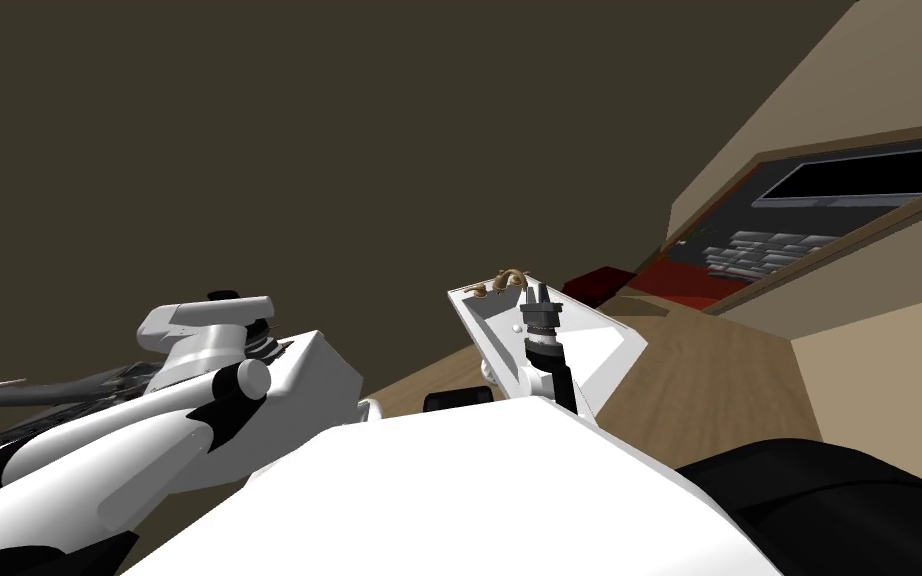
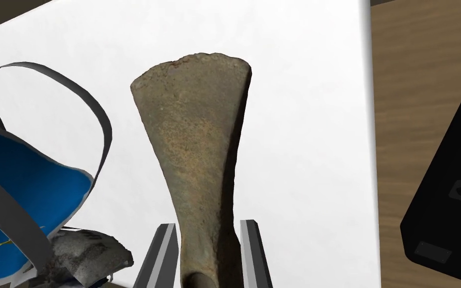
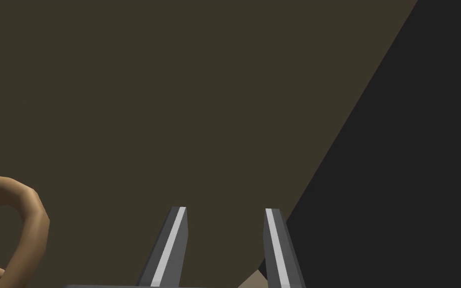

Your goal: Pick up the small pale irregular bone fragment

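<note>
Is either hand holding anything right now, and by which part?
The left hand grips the brownish bone fragment by its narrow end; the right hand holds nothing.

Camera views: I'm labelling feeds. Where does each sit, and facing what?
Head view: on the head, steeply down at a white sink; left arm, right claw by the tap.
Left wrist view: left hand, along the left claw gripping a bone over a white surface.
Right wrist view: right hand, along its fingers toward a wall.
Shared: head and right wrist both show the tap.
</note>
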`<state>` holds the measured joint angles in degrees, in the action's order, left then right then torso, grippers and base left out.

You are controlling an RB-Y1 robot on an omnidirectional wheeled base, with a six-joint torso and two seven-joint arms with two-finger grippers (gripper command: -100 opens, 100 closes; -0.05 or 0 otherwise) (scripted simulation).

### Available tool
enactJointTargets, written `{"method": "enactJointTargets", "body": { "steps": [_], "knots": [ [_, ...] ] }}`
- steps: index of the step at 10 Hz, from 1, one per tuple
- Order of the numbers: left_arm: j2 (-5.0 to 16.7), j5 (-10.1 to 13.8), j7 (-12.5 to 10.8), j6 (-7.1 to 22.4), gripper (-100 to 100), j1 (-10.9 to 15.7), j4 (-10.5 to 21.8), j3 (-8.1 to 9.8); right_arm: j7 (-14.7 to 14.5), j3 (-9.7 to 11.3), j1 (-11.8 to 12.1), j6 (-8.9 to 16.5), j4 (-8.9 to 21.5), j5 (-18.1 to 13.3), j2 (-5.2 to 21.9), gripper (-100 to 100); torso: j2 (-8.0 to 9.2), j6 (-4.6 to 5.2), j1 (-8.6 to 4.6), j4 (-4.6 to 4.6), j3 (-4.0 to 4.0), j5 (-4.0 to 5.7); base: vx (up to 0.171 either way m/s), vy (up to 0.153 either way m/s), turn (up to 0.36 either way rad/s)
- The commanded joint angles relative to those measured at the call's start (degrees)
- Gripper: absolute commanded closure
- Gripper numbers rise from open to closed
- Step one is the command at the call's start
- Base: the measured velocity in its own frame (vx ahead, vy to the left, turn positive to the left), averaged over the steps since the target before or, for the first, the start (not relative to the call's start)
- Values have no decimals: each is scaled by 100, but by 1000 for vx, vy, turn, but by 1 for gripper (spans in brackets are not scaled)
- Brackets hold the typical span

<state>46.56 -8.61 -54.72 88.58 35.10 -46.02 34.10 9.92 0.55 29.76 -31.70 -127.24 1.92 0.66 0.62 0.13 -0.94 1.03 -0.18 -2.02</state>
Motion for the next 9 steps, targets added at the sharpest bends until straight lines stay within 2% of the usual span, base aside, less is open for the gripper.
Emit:
{"method": "enactJointTargets", "body": {
  "steps": [1, 3, 4, 5, 7, 8, 9],
  "knots": [
    [0, 0, 0, 0, 100, 0, 0, 0, 0, 0, 0, 0, 0, 0, 0, 0, 0, 0, 0, 0, 0, 0, 0, 0, 0],
    [2, -1, 0, -3, 100, -1, -1, 0, 0, 0, 0, 0, 0, 0, 0, 0, 0, 3, -3, 0, 0, -1, 0, 0, 0],
    [2, -1, 0, -3, 0, -1, -1, 0, 0, 0, 0, 0, 0, 0, 0, 0, 0, 3, -3, 0, 0, 0, 0, 0, 0],
    [57, -36, -2, 187, 100, 52, -168, -14, 0, 0, 0, 0, 0, 0, 0, 0, 0, 3, -4, 0, 0, 0, -43, -48, -84],
    [174, -72, 17, 415, 100, 176, -290, -34, 0, 1, -1, 0, 0, 0, -1, 0, 25, 9, -46, -6, 14, 13, -94, -101, -85],
    [102, -50, 8, 363, 100, 76, -347, -9, 0, 1, -2, 0, 0, 0, -1, 0, 37, 8, -61, -9, 22, 17, -45, -52, -14],
    [105, -51, 11, 388, 0, 85, -352, -11, 0, 1, -1, 0, 0, 0, -1, 0, 27, 2, -42, -7, 17, 14, -7, -11, 2]
  ]
}}
